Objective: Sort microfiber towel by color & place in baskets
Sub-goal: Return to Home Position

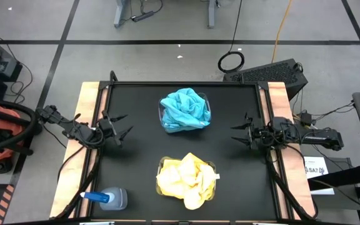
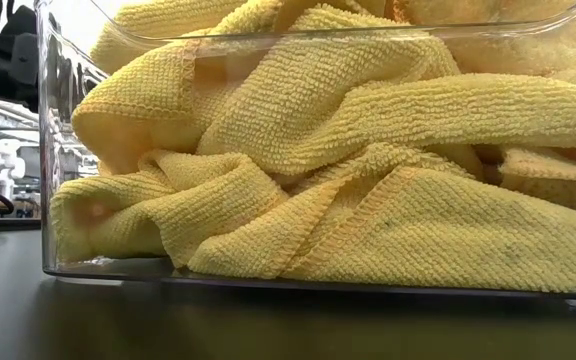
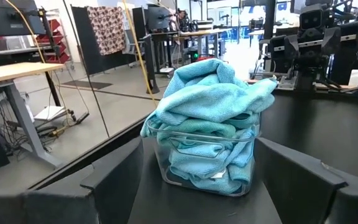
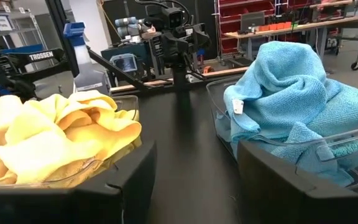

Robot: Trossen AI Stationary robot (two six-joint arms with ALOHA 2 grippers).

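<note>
Turquoise microfiber towels (image 1: 185, 109) are heaped in a clear basket (image 3: 166, 163) at the table's far middle. Yellow towels (image 1: 186, 180) fill a second clear basket (image 2: 53, 150) at the near middle and bulge over its rim. My left gripper (image 1: 122, 125) stands open at the table's left edge, pointing level toward the turquoise heap (image 3: 210, 118). My right gripper (image 1: 237, 134) stands open at the right edge, pointing level between the two baskets. Neither touches anything.
A clear spray bottle with a blue cap (image 1: 108, 199) stands at the table's near left corner. Black tabletop (image 1: 136, 162) shows between each gripper and the baskets. Wooden side rails (image 1: 86, 106) border the table left and right.
</note>
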